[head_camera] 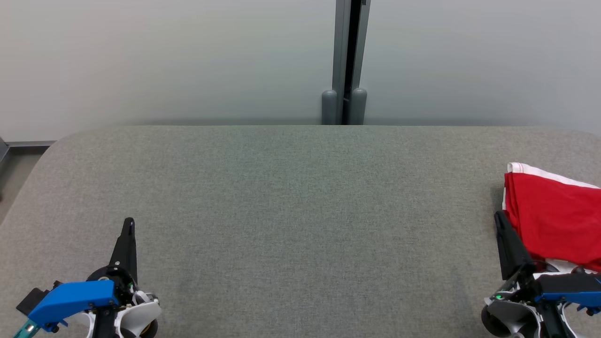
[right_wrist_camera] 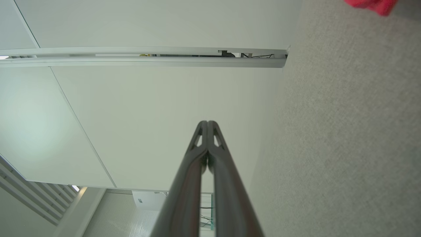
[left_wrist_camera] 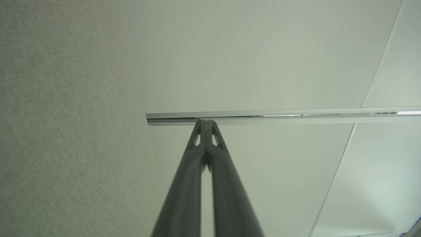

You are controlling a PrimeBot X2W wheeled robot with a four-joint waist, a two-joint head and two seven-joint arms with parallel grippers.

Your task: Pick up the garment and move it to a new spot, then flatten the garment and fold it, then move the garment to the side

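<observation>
One red garment with white trim lies at the right edge of the grey bench, just beside the right claw. Two claws on show: the left claw and the right, both pressed together, pinching nothing.

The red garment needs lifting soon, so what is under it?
The garment lies on the grey table; white fabric shows along its edges. Anything beneath its middle is covered.

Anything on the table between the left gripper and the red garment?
Head view: bare grey fabric-covered table from the left gripper across, then the right gripper, fingers shut, close beside the red-and-white cloth garment.
</observation>
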